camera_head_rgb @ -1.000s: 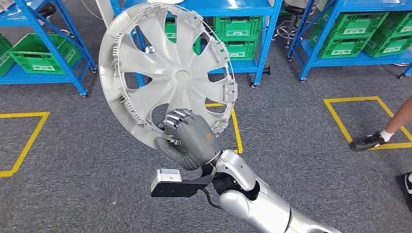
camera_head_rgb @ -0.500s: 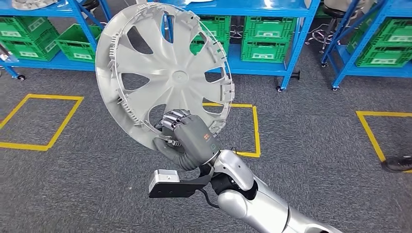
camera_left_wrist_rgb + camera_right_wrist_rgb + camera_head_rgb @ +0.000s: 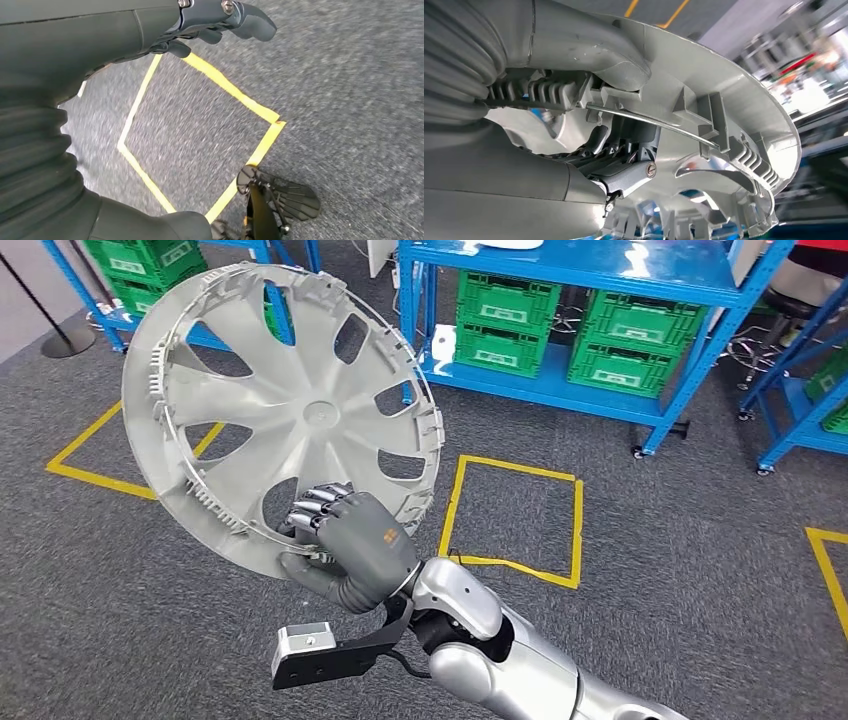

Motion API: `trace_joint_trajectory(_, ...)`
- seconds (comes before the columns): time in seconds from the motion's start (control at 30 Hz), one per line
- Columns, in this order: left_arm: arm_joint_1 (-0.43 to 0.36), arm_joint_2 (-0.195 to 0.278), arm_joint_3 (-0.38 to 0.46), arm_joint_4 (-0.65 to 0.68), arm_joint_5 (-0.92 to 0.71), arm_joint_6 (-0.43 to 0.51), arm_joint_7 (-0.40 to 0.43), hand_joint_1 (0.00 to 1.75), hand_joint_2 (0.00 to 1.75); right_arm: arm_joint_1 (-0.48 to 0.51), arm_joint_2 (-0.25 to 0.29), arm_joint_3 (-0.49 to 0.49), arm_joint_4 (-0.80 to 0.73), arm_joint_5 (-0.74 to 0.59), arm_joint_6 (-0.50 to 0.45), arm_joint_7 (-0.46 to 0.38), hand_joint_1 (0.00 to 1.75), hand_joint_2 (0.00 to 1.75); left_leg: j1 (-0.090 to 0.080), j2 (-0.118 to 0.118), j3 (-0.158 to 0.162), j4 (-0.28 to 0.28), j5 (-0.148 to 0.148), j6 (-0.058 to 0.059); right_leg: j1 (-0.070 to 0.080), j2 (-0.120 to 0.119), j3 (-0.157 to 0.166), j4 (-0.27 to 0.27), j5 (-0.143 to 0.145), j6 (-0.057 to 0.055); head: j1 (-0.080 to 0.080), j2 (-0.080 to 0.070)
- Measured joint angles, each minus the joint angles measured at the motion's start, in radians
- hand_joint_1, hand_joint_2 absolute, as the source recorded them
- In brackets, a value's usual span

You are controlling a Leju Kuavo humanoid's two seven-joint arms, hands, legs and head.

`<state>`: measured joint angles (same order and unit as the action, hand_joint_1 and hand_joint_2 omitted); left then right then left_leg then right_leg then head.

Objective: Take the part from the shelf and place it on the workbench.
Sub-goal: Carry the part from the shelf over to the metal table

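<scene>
Grey spoked wheel cover [image 3: 285, 410], upright and tilted, inner clips showing, held aloft

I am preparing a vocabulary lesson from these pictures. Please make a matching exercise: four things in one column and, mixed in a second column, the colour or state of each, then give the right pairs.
Column A
1. wheel cover
2. crates
3. floor tape
4. left hand

Column B
a. yellow, forming squares on the carpet
b. green, standing on blue shelves
c. holding nothing, hanging above the floor
d. silver grey, gripped at its rim by the right hand

Pairs: 1-d, 2-b, 3-a, 4-c
</scene>
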<state>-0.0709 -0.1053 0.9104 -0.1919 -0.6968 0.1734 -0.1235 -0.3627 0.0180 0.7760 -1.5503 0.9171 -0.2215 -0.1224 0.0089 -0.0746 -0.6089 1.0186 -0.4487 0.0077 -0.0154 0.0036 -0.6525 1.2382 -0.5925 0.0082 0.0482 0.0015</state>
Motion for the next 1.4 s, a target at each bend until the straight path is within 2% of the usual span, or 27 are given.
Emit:
trace_joint_trajectory(0.07, 0.001, -0.004, 0.004, 0.000, -0.005, -0.004, -0.007, 0.00, 1.75, -0.005, 0.007, 0.007, -0.003, 0.005, 0.007, 0.006, 1.75, 1.75, 0.001, -0.031, -0.005, 0.009, -0.001, -0.007, -0.003, 0.036, 0.058, -0.130, 0.058, -0.005, 0.000, 0.000)
trace_joint_trajectory(0.1, 0.002, -0.005, 0.004, 0.000, -0.009, -0.006, -0.011, 0.00, 1.75, -0.006, 0.008, 0.009, -0.006, 0.008, 0.008, 0.010, 1.75, 1.75, 0.001, -0.045, -0.009, 0.012, -0.001, -0.013, -0.004, 0.050, 0.076, -0.171, 0.070, -0.008, 0.000, 0.000)
trace_joint_trajectory(0.13, 0.003, -0.006, 0.004, -0.001, -0.014, -0.008, -0.016, 0.00, 1.75, -0.007, 0.008, 0.009, -0.010, 0.011, 0.007, 0.013, 1.75, 1.75, 0.003, -0.056, -0.014, 0.013, 0.000, -0.021, -0.002, 0.059, 0.083, -0.190, 0.072, -0.011, 0.000, 0.000)
trace_joint_trajectory(0.2, 0.009, -0.005, 0.004, -0.001, -0.020, -0.009, -0.022, 0.00, 1.75, -0.008, 0.007, 0.009, -0.018, 0.014, 0.006, 0.017, 1.75, 1.75, 0.006, -0.070, -0.020, 0.008, 0.005, -0.037, 0.001, 0.044, 0.084, -0.196, 0.075, -0.022, 0.001, 0.000)
trace_joint_trajectory(0.27, 0.014, -0.005, 0.004, -0.001, -0.023, -0.009, -0.024, 0.00, 1.75, -0.008, 0.008, 0.009, -0.024, 0.014, 0.005, 0.018, 1.75, 1.75, 0.005, -0.034, -0.031, 0.025, -0.005, -0.048, 0.000, 0.023, 0.087, -0.205, 0.083, -0.038, -0.003, 0.000)
trace_joint_trajectory(0.33, 0.013, -0.006, 0.004, 0.000, -0.025, -0.010, -0.025, 0.00, 1.75, -0.008, 0.008, 0.009, -0.027, 0.015, 0.004, 0.018, 1.75, 1.75, 0.004, 0.034, -0.074, 0.114, -0.056, -0.057, -0.002, -0.001, 0.089, -0.211, 0.086, -0.048, -0.010, 0.000)
trace_joint_trajectory(0.37, 0.011, -0.006, 0.004, 0.000, -0.027, -0.010, -0.025, 0.00, 1.75, -0.008, 0.007, 0.009, -0.027, 0.015, 0.004, 0.018, 1.75, 1.75, 0.005, 0.055, -0.105, 0.181, -0.089, -0.061, -0.001, -0.014, 0.089, -0.211, 0.086, -0.051, -0.013, 0.000)
trace_joint_trajectory(0.43, 0.010, -0.007, 0.004, 0.000, -0.027, -0.010, -0.025, 0.00, 1.75, -0.007, 0.007, 0.010, -0.027, 0.016, 0.004, 0.018, 1.75, 1.75, 0.007, 0.067, -0.148, 0.275, -0.121, -0.067, 0.001, -0.041, 0.090, -0.210, 0.084, -0.052, -0.014, 0.000)
trace_joint_trajectory(0.47, 0.010, -0.007, 0.004, 0.000, -0.027, -0.010, -0.025, 0.00, 1.75, -0.007, 0.007, 0.010, -0.027, 0.016, 0.004, 0.017, 1.75, 1.75, 0.008, 0.070, -0.144, 0.273, -0.111, -0.068, 0.001, -0.054, 0.090, -0.210, 0.082, -0.051, -0.014, 0.000)
trace_joint_trajectory(0.5, 0.011, -0.006, 0.004, 0.000, -0.027, -0.009, -0.024, 0.00, 1.75, -0.007, 0.007, 0.010, -0.027, 0.016, 0.004, 0.017, 1.75, 1.75, 0.008, 0.076, -0.119, 0.229, -0.085, -0.068, 0.001, -0.067, 0.092, -0.209, 0.081, -0.049, -0.014, 0.000)
trace_joint_trajectory(0.6, 0.008, -0.006, 0.004, -0.001, -0.027, -0.007, -0.019, 0.00, 1.75, -0.007, 0.007, 0.010, -0.027, 0.017, 0.003, 0.017, 1.75, 1.75, 0.000, 0.131, -0.011, 0.038, -0.013, -0.053, 0.006, -0.103, 0.102, -0.209, 0.071, -0.036, -0.013, 0.000)
trace_joint_trajectory(0.63, 0.008, -0.006, 0.004, -0.002, -0.027, -0.006, -0.017, 0.00, 1.75, -0.008, 0.008, 0.010, -0.028, 0.017, 0.002, 0.017, 1.75, 1.75, -0.003, 0.141, 0.003, 0.011, -0.007, -0.045, 0.009, -0.112, 0.105, -0.209, 0.068, -0.030, -0.012, 0.000)
trace_joint_trajectory(0.7, 0.009, -0.006, 0.004, -0.002, -0.027, -0.006, -0.013, 0.00, 1.75, -0.009, 0.009, 0.010, -0.028, 0.018, 0.003, 0.016, 1.75, 1.75, -0.007, 0.123, 0.000, 0.005, -0.007, -0.030, 0.011, -0.131, 0.110, -0.212, 0.066, -0.019, -0.010, 0.000)
trace_joint_trajectory(0.73, 0.011, -0.007, 0.004, -0.002, -0.027, -0.006, -0.012, 0.00, 1.75, -0.008, 0.011, 0.010, -0.028, 0.019, 0.003, 0.016, 1.75, 1.75, -0.006, 0.111, 0.001, 0.002, -0.006, -0.024, 0.009, -0.129, 0.113, -0.211, 0.062, -0.012, -0.010, 0.000)
trace_joint_trajectory(0.8, 0.012, -0.007, 0.004, -0.002, -0.027, -0.005, -0.011, 0.00, 1.75, -0.008, 0.012, 0.011, -0.030, 0.020, 0.003, 0.015, 1.75, 1.75, -0.001, 0.089, 0.006, -0.007, -0.001, -0.010, 0.005, -0.085, 0.101, -0.169, 0.032, -0.002, -0.009, 0.000)
trace_joint_trajectory(0.87, 0.009, -0.007, 0.004, -0.002, -0.027, -0.005, -0.011, 0.00, 1.75, -0.006, 0.010, 0.011, -0.031, 0.022, 0.003, 0.015, 1.75, 1.75, 0.001, 0.065, 0.006, -0.010, 0.002, -0.001, 0.003, -0.025, 0.042, -0.049, -0.029, 0.000, -0.005, 0.000)
trace_joint_trajectory(0.9, 0.007, -0.006, 0.004, -0.002, -0.027, -0.005, -0.010, 0.00, 1.75, -0.005, 0.009, 0.011, -0.031, 0.022, 0.003, 0.015, 1.75, 1.75, 0.000, 0.051, 0.004, -0.010, 0.003, 0.002, 0.003, -0.012, 0.005, 0.018, -0.054, 0.000, -0.004, 0.000)
trace_joint_trajectory(0.93, 0.006, -0.006, 0.004, -0.002, -0.027, -0.005, -0.010, 0.00, 1.75, -0.004, 0.008, 0.012, -0.031, 0.023, 0.004, 0.015, 1.75, 1.75, 0.000, 0.036, 0.003, -0.008, 0.003, 0.002, 0.004, -0.007, -0.021, 0.062, -0.063, 0.000, -0.003, 0.000)
trace_joint_trajectory(0.97, 0.006, -0.006, 0.004, -0.002, -0.027, -0.005, -0.008, 0.00, 1.75, -0.003, 0.007, 0.012, -0.031, 0.023, 0.004, 0.015, 1.75, 1.75, -0.001, 0.021, 0.003, -0.007, 0.003, 0.002, 0.004, -0.004, -0.030, 0.068, -0.051, -0.001, -0.003, 0.000)
trace_joint_trajectory(1.03, 0.008, -0.007, 0.005, -0.002, -0.027, -0.005, -0.006, 0.00, 1.75, -0.002, 0.006, 0.012, -0.031, 0.023, 0.004, 0.015, 1.75, 1.75, 0.000, -0.010, 0.003, -0.001, 0.002, 0.000, 0.003, 0.009, 0.009, -0.027, 0.020, -0.006, -0.003, 0.000)
trace_joint_trajectory(1.1, 0.008, -0.010, 0.005, -0.002, -0.027, -0.005, -0.005, 0.00, 1.75, -0.003, 0.006, 0.012, -0.031, 0.023, 0.004, 0.015, 1.75, 1.75, -0.001, -0.037, -0.001, 0.006, 0.001, -0.008, 0.001, 0.047, 0.063, -0.152, 0.072, -0.011, -0.002, 0.000)
trace_joint_trajectory(1.17, 0.009, -0.011, 0.005, -0.002, -0.027, -0.005, -0.006, 0.00, 1.75, -0.003, 0.006, 0.012, -0.031, 0.023, 0.004, 0.014, 1.75, 1.75, 0.000, -0.057, -0.008, 0.007, 0.003, -0.022, 0.005, 0.064, 0.079, -0.194, 0.081, -0.015, -0.002, 0.000)
trace_joint_trajectory(1.2, 0.010, -0.011, 0.005, -0.002, -0.027, -0.005, -0.006, 0.00, 1.75, -0.004, 0.007, 0.012, -0.031, 0.023, 0.004, 0.014, 1.75, 1.75, 0.001, -0.066, -0.012, 0.004, 0.006, -0.030, 0.006, 0.053, 0.080, -0.197, 0.085, -0.020, -0.002, 0.000)
trace_joint_trajectory(1.23, 0.013, -0.011, 0.006, -0.002, -0.027, -0.005, -0.006, 0.00, 1.75, -0.004, 0.007, 0.012, -0.031, 0.023, 0.004, 0.014, 1.75, 1.75, 0.003, -0.065, -0.015, 0.003, 0.007, -0.036, 0.006, 0.042, 0.082, -0.202, 0.088, -0.027, -0.002, 0.000)
trace_joint_trajectory(1.3, 0.014, -0.010, 0.007, -0.001, -0.027, -0.004, -0.005, 0.00, 1.75, -0.004, 0.009, 0.012, -0.032, 0.023, 0.004, 0.015, 1.75, 1.75, 0.002, -0.019, -0.033, 0.034, -0.012, -0.044, 0.003, 0.019, 0.087, -0.212, 0.095, -0.041, -0.006, 0.000)
trace_joint_trajectory(1.37, 0.012, -0.011, 0.007, -0.001, -0.027, -0.004, -0.006, 0.00, 1.75, -0.004, 0.010, 0.012, -0.032, 0.023, 0.003, 0.015, 1.75, 1.75, 0.003, 0.044, -0.085, 0.144, -0.070, -0.051, 0.003, -0.009, 0.089, -0.216, 0.096, -0.049, -0.010, 0.000)
trace_joint_trajectory(1.4, 0.011, -0.012, 0.007, -0.001, -0.027, -0.004, -0.006, 0.00, 1.75, -0.003, 0.010, 0.012, -0.032, 0.023, 0.003, 0.015, 1.75, 1.75, 0.005, 0.057, -0.118, 0.212, -0.100, -0.056, 0.004, -0.023, 0.088, -0.216, 0.095, -0.050, -0.010, 0.000)
